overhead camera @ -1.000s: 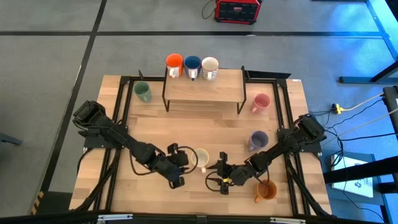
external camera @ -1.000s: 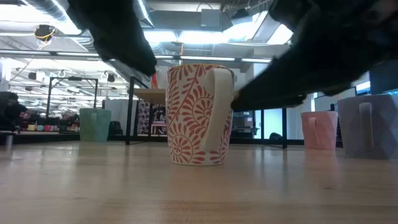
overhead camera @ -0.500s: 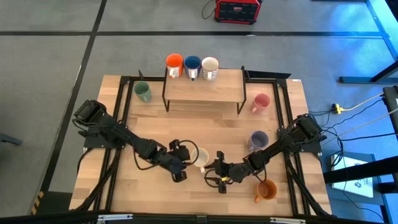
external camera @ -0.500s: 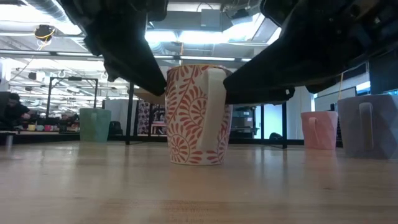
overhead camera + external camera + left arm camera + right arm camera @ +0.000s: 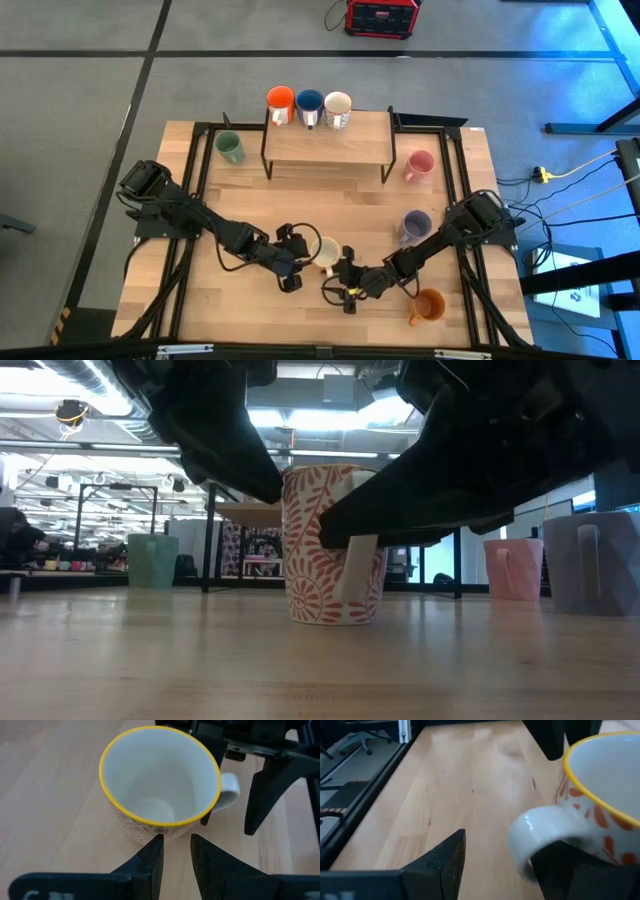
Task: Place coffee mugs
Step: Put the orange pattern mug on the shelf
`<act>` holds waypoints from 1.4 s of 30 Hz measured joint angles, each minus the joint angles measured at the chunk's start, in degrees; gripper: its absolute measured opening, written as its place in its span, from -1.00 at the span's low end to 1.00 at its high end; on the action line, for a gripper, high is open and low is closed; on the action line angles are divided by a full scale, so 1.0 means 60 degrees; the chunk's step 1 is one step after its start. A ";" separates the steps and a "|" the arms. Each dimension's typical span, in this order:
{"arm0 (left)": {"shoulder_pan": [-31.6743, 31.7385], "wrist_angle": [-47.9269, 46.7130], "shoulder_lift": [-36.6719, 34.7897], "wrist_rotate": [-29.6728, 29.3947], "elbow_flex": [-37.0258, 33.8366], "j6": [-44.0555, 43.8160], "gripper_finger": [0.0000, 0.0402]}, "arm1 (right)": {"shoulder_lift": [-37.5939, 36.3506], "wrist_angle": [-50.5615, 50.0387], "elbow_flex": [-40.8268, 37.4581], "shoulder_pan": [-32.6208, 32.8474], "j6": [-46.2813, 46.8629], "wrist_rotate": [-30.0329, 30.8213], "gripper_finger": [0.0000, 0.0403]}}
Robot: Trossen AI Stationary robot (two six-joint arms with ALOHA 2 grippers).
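A white mug with a red leaf pattern and yellow rim [image 5: 327,252] [image 5: 335,545] stands upright on its base on the table's near middle. My left gripper [image 5: 304,257] [image 5: 174,840] is on the mug's left, shut to a narrow gap. My right gripper [image 5: 343,270] [image 5: 502,865] is open at the near right. Its fingers stand on either side of the mug's handle [image 5: 532,835]. Whether they touch the handle, I cannot tell. My left gripper has its shut fingertips [image 5: 156,845] against the upper outer wall [image 5: 142,831] of the patterned mug, on the side away from the handle. The fingers slant down from the table's left. The mug stands upright with its base on the table.
Orange-red [image 5: 279,98], dark blue [image 5: 309,101] and white [image 5: 337,103] mugs stand on the raised shelf [image 5: 325,140]. On the table are green [image 5: 229,147], pink [image 5: 420,164], lavender [image 5: 415,225] and amber [image 5: 428,305] mugs. Black frame rails run along both sides.
My left gripper has moved toward the table's right, up to the patterned mug. My right gripper has moved left toward the mug's handle. The mug has slid a little toward the table's right and stayed upright.
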 joint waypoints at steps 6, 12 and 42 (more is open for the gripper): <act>0.0000 -0.0040 0.0000 -0.0001 0.0000 0.0004 -0.55 | 0.0055 0.0098 0.0062 0.0000 -0.0186 0.0002 -0.03; 0.0000 -0.0043 0.0000 -0.0001 0.0000 0.0004 -0.55 | 0.0055 0.0105 0.0062 -0.0004 -0.0318 0.0001 -0.38; 0.0007 -0.4049 -0.4026 0.0968 0.0964 0.0394 -0.55 | -0.3743 -0.3389 0.0054 -0.0705 -0.1241 -0.0750 -0.99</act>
